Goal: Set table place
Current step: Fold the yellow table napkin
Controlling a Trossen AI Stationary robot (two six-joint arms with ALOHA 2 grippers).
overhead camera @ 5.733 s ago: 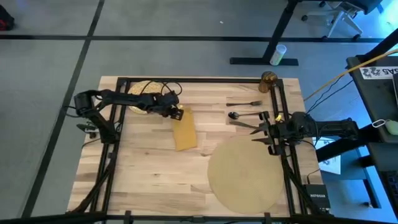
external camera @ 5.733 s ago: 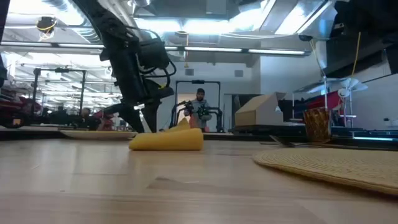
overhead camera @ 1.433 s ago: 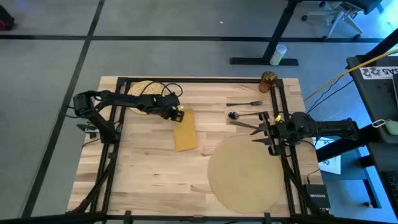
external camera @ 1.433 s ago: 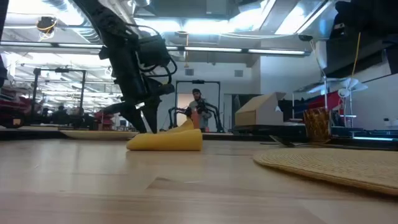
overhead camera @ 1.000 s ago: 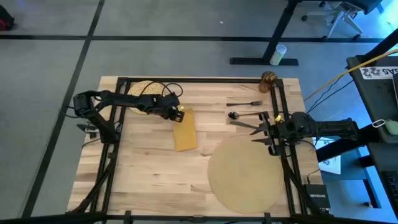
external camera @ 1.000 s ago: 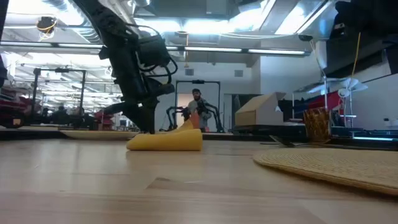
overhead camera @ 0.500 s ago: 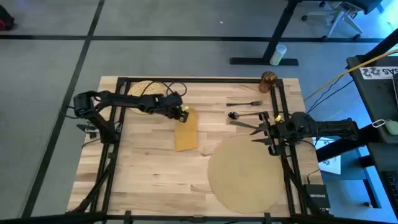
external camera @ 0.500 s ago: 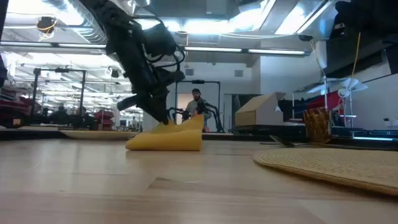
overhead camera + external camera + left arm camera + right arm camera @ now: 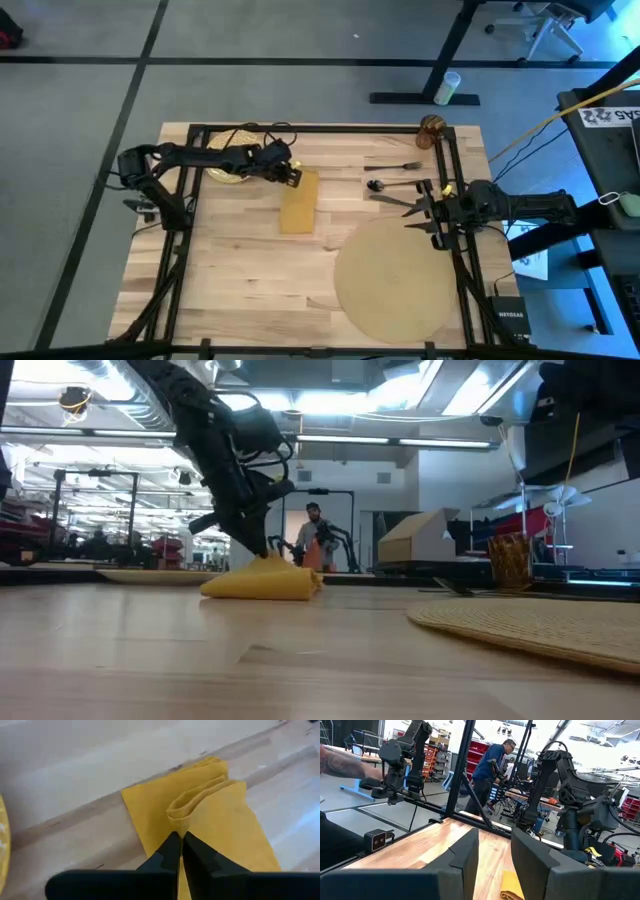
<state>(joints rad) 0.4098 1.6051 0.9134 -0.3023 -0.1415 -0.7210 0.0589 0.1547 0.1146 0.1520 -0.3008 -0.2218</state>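
Napkin (image 9: 298, 200) is found on the table (image 9: 240, 290), toward the far edge and left of centre, just beside the plate (image 9: 222, 172) that sits near the far-left corner. Compared with half a second earlier, its far end has been dragged slightly further toward the far edge, and the cloth now lies straighter and flatter; in the low view the raised peak seen before has dropped to a low hump (image 9: 262, 582).

Left gripper (image 9: 291, 177) is seen at the napkin's far end, its fingers (image 9: 172, 851) pressed together on a raised fold of the cloth; in the left wrist view the fold is pinched between the two tips. The arm has swung a little toward the far edge with the cloth in tow.

Right gripper (image 9: 418, 207) is parked at the right edge, beside the placemat's (image 9: 395, 280) far rim, unchanged over the whole span. Its fingers (image 9: 465, 855) are spread apart with nothing between them.

Fork (image 9: 396, 166), spoon (image 9: 390, 184) and knife (image 9: 394, 202) are noted lying near the far-right part of the table, the glass (image 9: 431, 130) at the far-right corner. A person (image 9: 318, 538) is visible in the room behind.

Judged from this: the napkin is being repositioned, not yet placed. The placemat remains bare, so plate, cutlery, glass and napkin all still have to be brought to it; the setting is at an early stage.
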